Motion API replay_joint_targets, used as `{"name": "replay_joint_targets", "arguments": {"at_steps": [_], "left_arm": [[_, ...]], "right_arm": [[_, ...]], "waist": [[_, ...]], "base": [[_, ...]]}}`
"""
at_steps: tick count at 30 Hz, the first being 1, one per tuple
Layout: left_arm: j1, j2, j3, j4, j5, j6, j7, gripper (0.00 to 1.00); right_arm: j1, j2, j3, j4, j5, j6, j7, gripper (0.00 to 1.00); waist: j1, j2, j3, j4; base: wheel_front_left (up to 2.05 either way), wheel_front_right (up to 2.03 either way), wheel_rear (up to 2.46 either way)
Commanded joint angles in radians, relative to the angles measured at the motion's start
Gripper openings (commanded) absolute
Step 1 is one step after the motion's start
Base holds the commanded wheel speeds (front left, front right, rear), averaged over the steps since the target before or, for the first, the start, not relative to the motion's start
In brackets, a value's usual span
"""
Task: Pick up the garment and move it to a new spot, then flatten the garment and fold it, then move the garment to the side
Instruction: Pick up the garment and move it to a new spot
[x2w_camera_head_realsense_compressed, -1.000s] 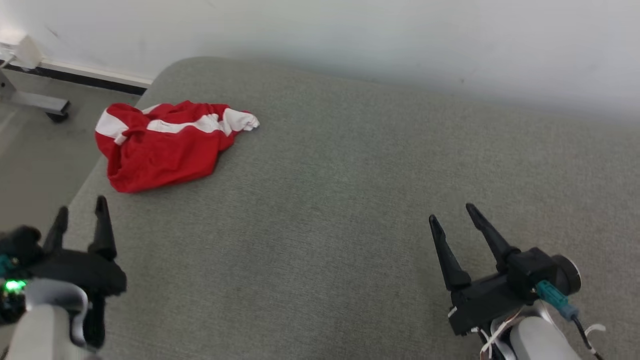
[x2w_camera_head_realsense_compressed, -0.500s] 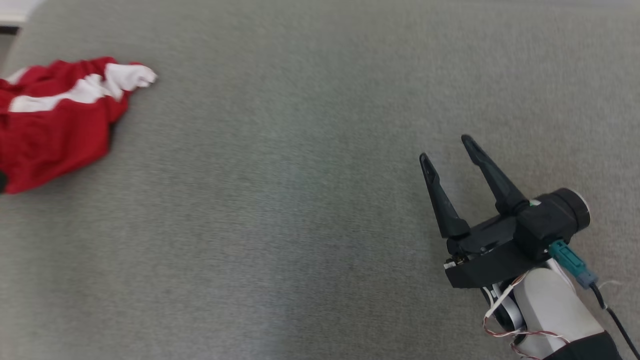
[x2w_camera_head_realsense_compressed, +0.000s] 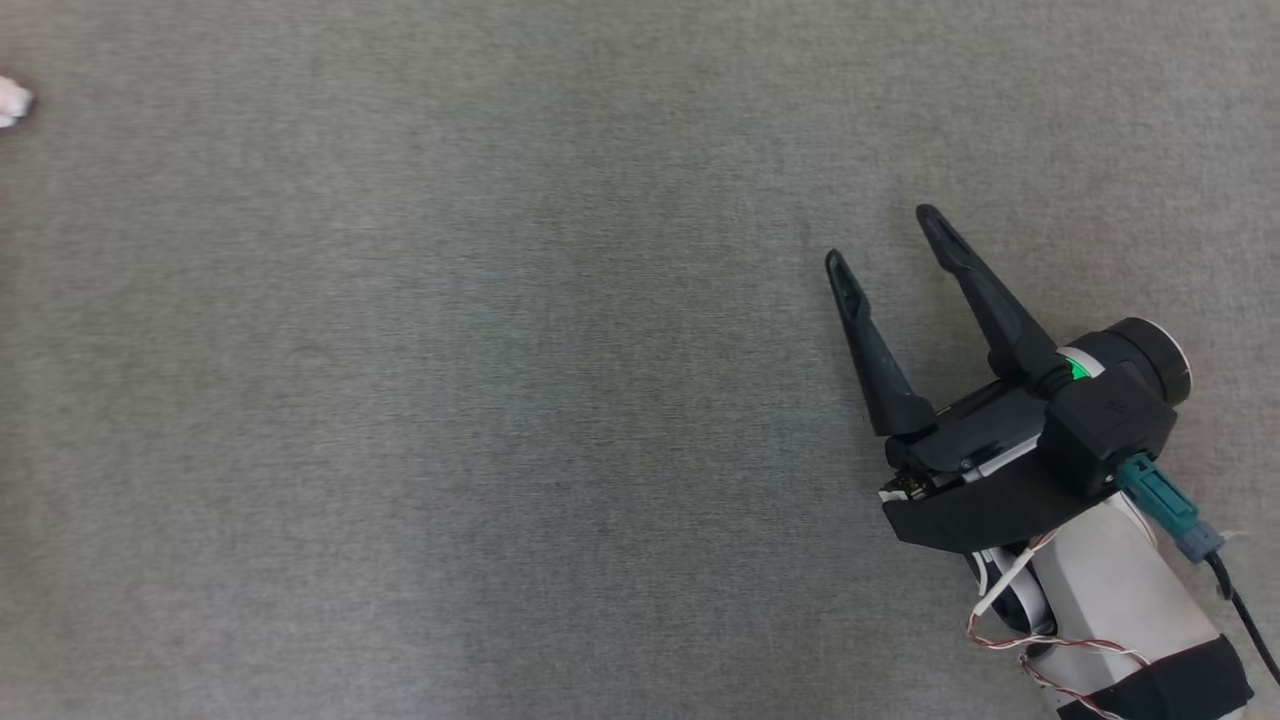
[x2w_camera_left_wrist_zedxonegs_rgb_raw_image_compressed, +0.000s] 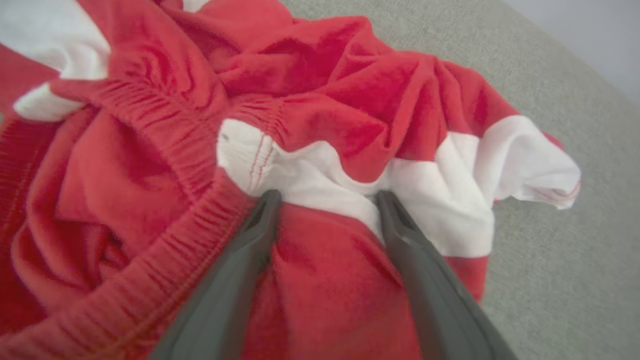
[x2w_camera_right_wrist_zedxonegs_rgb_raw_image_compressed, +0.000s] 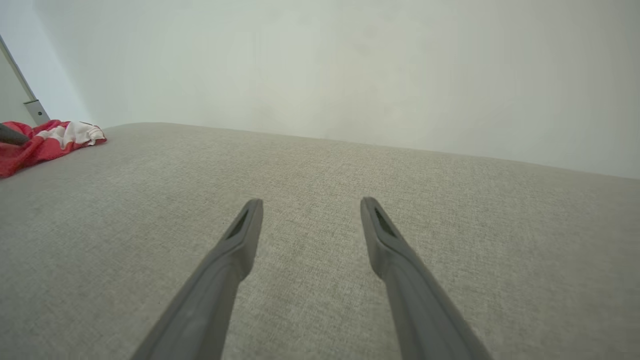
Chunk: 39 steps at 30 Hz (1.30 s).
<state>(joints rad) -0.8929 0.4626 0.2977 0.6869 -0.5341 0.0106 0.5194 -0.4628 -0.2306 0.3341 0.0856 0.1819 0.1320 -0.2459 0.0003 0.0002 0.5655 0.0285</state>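
The left claw (x2w_camera_left_wrist_zedxonegs_rgb_raw_image_compressed: 326, 196), spread wide and empty, has reached the crumpled red-and-white cloth garment (x2w_camera_left_wrist_zedxonegs_rgb_raw_image_compressed: 325, 90); pickup looks imminent. The right claw (x2w_camera_head_realsense_compressed: 881, 235) hangs open, empty.

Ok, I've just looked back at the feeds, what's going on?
The left gripper is open, its tips down at the white band of the crumpled red-and-white garment, nothing gripped yet. The right gripper, also open and empty, hovers over the bare grey fabric surface well away from it. The garment lies bunched, not yet flattened or folded.
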Motion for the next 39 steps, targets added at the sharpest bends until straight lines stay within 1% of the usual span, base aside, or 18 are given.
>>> {"name": "replay_joint_targets", "arguments": {"at_steps": [1,2,3,4,5,9,13,18,21,23,25,28,31,35,39], "left_arm": [[0.006,0.002,-0.007,0.015,0.009,0.01,0.017,1.0],[0.014,-0.003,-0.01,0.025,0.011,0.016,0.027,1.0],[0.024,-0.006,-0.018,0.034,0.015,0.018,0.038,0.98],[0.032,-0.009,-0.022,0.04,0.017,0.019,0.041,0.44],[0.04,-0.012,-0.023,0.044,0.016,0.018,0.038,0.0],[0.057,-0.009,-0.023,0.042,0.013,0.001,0.011,0.0],[0.042,0.027,-0.021,0.019,0.006,-0.038,-0.018,0.0],[0.002,0.07,-0.042,-0.044,0.02,-0.08,-0.04,0.0],[-0.006,0.099,-0.081,-0.098,0.042,-0.099,-0.038,0.0],[-0.019,0.099,-0.104,-0.145,0.051,-0.109,-0.042,0.0],[-0.032,0.09,-0.133,-0.198,0.056,-0.115,-0.035,0.0],[-0.044,0.061,-0.188,-0.275,0.061,-0.124,-0.018,0.0],[-0.046,0.018,-0.256,-0.356,0.067,-0.129,0.008,0.0],[-0.016,-0.05,-0.336,-0.465,0.057,-0.132,0.027,0.0],[0.031,-0.111,-0.396,-0.57,0.048,-0.131,0.031,0.0]], "right_arm": [[0.01,-0.005,-0.008,-0.005,0.003,-0.003,0.0,1.0],[0.013,-0.004,-0.011,-0.006,0.002,-0.003,0.0,1.0],[0.015,-0.004,-0.014,-0.006,0.002,-0.003,0.001,1.0],[0.016,-0.004,-0.019,-0.005,0.002,-0.003,0.001,1.0],[0.018,-0.004,-0.023,-0.004,0.003,-0.003,0.001,1.0],[0.026,0.002,-0.033,0.003,0.004,-0.003,0.001,1.0],[0.033,0.015,-0.038,0.019,0.007,-0.003,-0.004,1.0],[0.042,0.04,-0.035,0.057,0.02,-0.003,-0.012,1.0],[0.054,0.059,-0.028,0.088,0.028,-0.003,-0.017,1.0],[0.06,0.07,-0.021,0.11,0.035,-0.003,-0.018,1.0],[0.064,0.081,-0.013,0.126,0.042,-0.003,-0.019,1.0],[0.074,0.098,-0.011,0.132,0.049,-0.003,-0.02,1.0],[0.092,0.105,-0.012,0.129,0.052,-0.003,-0.02,1.0],[0.115,0.105,-0.021,0.12,0.052,-0.003,-0.02,1.0],[0.126,0.097,-0.031,0.112,0.051,-0.003,-0.02,1.0]], "waist": [[-0.0003,-0.0002,0.034,-0.037],[-0.0003,-0.0002,0.033,-0.038],[-0.0003,-0.0002,0.031,-0.038],[-0.0003,-0.0002,0.028,-0.038],[-0.0003,-0.0002,0.024,-0.037],[-0.0003,-0.0002,0.003,-0.033],[-0.0003,-0.0002,-0.044,-0.032],[-0.0003,-0.0002,-0.134,-0.038],[-0.0003,-0.0002,-0.2,-0.052],[-0.0003,-0.0002,-0.247,-0.064],[-0.0003,-0.0002,-0.289,-0.078],[-0.0003,-0.0002,-0.351,-0.105],[-0.0003,-0.0002,-0.401,-0.136],[-0.0003,-0.0002,-0.438,-0.191],[-0.0003,-0.0002,-0.439,-0.255]], "base": [[0.0,0.0,0.0],[0.0,0.0,0.0],[0.0,0.0,0.0],[0.0,0.0,0.0],[0.0,0.0,0.0],[0.0,0.0,0.0],[0.0,0.0,0.0],[0.0,0.0,0.0],[0.0,0.0,0.0],[0.0,0.0,0.0],[0.0,0.0,0.0],[0.0,0.0,0.0],[0.0,0.0,0.0],[0.0,0.0,0.0],[0.0,0.0,0.0]]}}
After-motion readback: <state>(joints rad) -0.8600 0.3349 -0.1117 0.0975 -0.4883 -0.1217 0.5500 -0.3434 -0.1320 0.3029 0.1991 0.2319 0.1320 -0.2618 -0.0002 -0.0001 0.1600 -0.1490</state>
